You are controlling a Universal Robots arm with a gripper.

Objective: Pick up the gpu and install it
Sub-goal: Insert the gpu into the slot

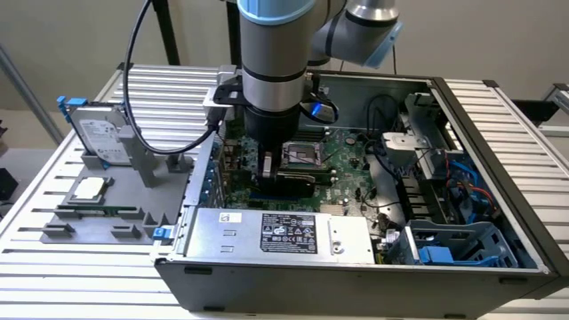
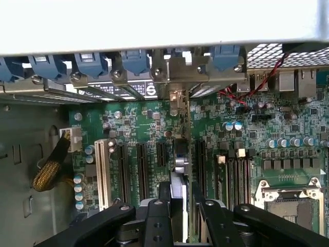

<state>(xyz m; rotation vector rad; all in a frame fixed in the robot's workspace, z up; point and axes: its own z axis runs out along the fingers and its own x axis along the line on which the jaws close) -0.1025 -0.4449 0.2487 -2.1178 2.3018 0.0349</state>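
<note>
The gpu [image 2: 179, 159] appears edge-on in the wrist view, a thin card standing upright over the motherboard [image 2: 247, 139] between the black expansion slots. Its grey metal bracket end [image 2: 177, 98] reaches the row of blue slot clips at the case's rear wall. My gripper [image 2: 180, 198] is shut on the card's upper edge, one black finger on each side. In the exterior view my gripper [image 1: 264, 175] is low inside the open computer case [image 1: 498, 133], at the motherboard's slot area, with the gpu [image 1: 253, 157] beneath the arm.
A silver hard drive [image 1: 93, 133] with blue rails stands in a grey holder at the exterior view's left, with a square CPU chip [image 1: 89, 189] and a memory stick [image 1: 98, 210] in front. Inside the case are the power supply [image 1: 276, 233], the CPU socket [image 1: 302, 153], cables and a blue drive cage [image 1: 462, 247].
</note>
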